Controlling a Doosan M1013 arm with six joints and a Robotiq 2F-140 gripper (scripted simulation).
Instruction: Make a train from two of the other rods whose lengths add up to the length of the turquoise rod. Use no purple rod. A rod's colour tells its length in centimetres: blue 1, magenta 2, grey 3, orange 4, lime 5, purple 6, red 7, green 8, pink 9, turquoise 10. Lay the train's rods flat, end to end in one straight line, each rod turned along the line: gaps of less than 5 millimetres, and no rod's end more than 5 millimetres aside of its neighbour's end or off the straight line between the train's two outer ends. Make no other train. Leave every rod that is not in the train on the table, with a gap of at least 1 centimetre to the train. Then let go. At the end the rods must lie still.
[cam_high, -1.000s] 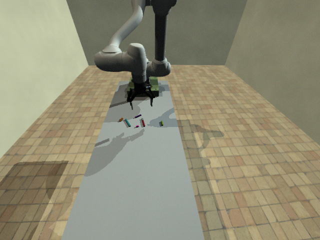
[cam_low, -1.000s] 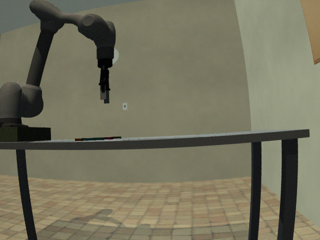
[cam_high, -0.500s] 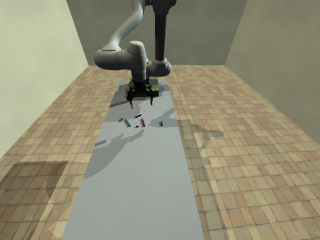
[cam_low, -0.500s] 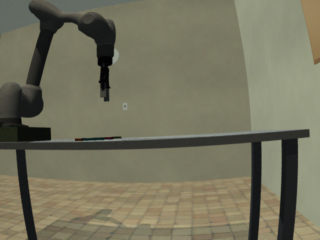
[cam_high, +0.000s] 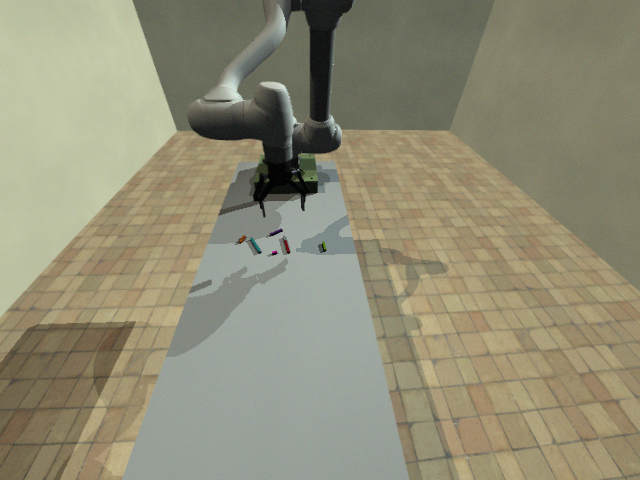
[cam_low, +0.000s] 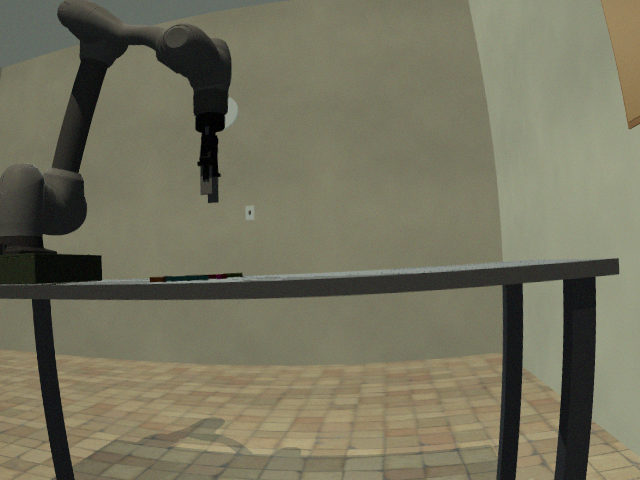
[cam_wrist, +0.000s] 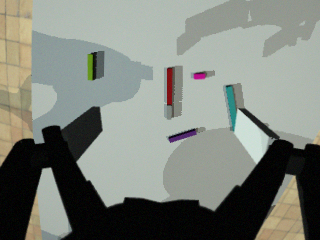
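Observation:
My gripper (cam_high: 282, 205) (cam_low: 208, 188) (cam_wrist: 167, 119) is open and empty, high above the rods on the grey table (cam_high: 268, 361) (cam_low: 413, 281). Below it a red rod (cam_high: 286, 244) (cam_wrist: 170, 86) lies flat with a short grey rod (cam_wrist: 169, 111) at one end, in line with it. A turquoise rod (cam_high: 254, 243) (cam_wrist: 230, 102) lies beside them, partly hidden by a finger in the wrist view. A purple rod (cam_high: 275, 232) (cam_wrist: 182, 135), a magenta rod (cam_high: 273, 252) (cam_wrist: 199, 76), an orange rod (cam_high: 241, 239) and a lime rod (cam_high: 323, 246) (cam_wrist: 91, 66) lie apart around them.
The arm's green base block (cam_high: 309, 167) (cam_low: 49, 266) stands at the far end of the table. In the side view the rods (cam_low: 196, 277) show only as a thin strip. Tiled floor surrounds the table.

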